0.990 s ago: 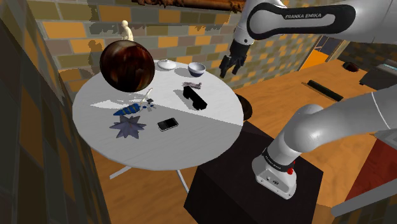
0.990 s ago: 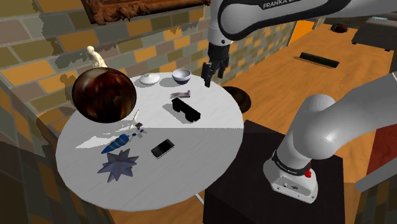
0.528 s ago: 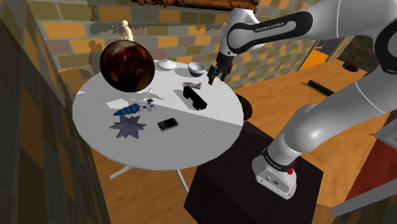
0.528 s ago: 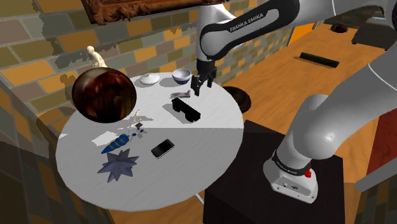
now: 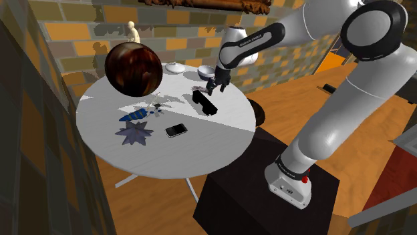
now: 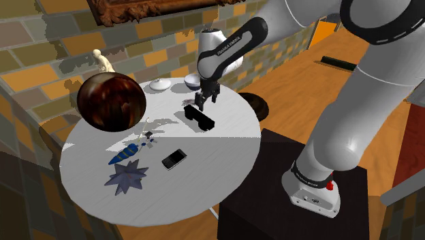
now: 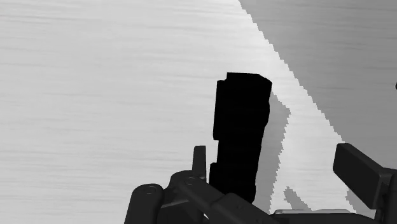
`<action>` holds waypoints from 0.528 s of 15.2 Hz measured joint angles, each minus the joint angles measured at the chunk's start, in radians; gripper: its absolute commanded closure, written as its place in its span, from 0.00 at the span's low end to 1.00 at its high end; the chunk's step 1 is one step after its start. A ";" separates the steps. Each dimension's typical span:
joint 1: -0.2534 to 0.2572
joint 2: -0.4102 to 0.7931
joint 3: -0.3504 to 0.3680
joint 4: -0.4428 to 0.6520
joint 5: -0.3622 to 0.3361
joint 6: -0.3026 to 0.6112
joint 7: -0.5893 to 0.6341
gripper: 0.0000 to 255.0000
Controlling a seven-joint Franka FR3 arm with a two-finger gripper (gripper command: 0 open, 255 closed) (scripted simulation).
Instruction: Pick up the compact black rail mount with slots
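Note:
The compact black rail mount (image 5: 204, 102) (image 6: 197, 118) lies flat on the round white table (image 5: 220, 127) (image 6: 228, 153), on its side nearer the arm. My black gripper (image 5: 214, 87) (image 6: 202, 101) hangs just above the mount's far end, pointing down at it. In the wrist view the mount (image 7: 240, 137) is a long black block on the pale tabletop, and the open gripper (image 7: 280, 167) has it between the spread fingers, close to one finger (image 7: 200, 159). Nothing is clasped.
A large dark brown sphere (image 5: 133, 68) (image 6: 111, 101) stands at the table's far left. A small grey object (image 5: 201, 88), a bowl (image 5: 206, 72), a white lidded dish (image 5: 175, 68), a phone (image 5: 176, 130), a blue cone (image 5: 135, 115) and a blue star shape (image 5: 133, 134) lie around.
The arm has swung down and towards the shoulder view's left, carrying the gripper from beyond the table's edge to just over the rail mount. The things on the table have not moved.

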 measured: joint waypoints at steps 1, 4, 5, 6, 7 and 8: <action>-0.001 0.034 -0.001 0.012 0.007 0.020 -0.007 0.00; -0.002 0.147 0.000 0.072 0.031 0.069 -0.023 0.00; -0.003 0.187 0.002 0.096 0.039 0.084 -0.028 0.00; -0.005 0.228 0.004 0.121 0.048 0.098 -0.034 0.00; -0.009 0.268 0.005 0.144 0.056 0.114 -0.043 0.00; -0.012 0.293 0.006 0.161 0.061 0.120 -0.047 0.00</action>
